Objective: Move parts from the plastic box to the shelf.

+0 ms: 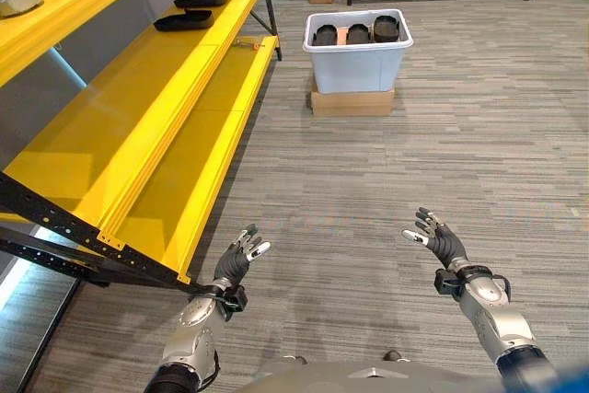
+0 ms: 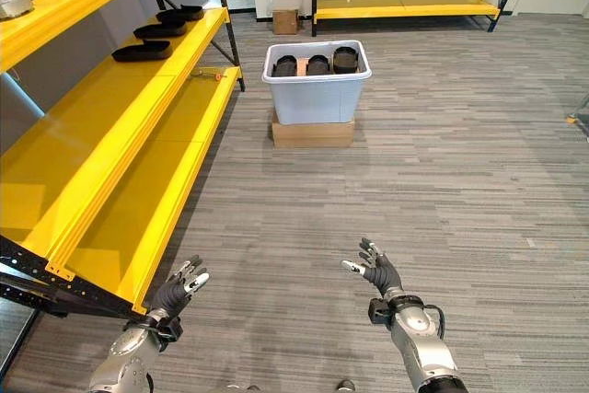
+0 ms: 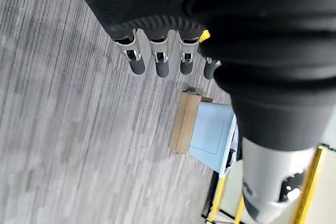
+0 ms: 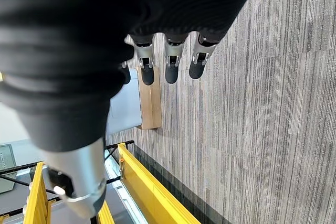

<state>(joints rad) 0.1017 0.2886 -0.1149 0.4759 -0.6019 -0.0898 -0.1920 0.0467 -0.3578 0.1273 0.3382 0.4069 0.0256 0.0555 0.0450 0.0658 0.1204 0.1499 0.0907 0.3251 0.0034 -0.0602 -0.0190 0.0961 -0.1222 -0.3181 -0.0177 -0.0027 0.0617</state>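
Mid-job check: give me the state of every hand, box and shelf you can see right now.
left hand: open, holding nothing, over the floor.
right hand: open, holding nothing, over the floor.
plastic box: lidless, upright on a cardboard box, three dark parts inside.
yellow shelf: middle level carries three dark parts at its far end, lowest level bare.

No readable text, no labels, no numbers (nothing legible on anything)
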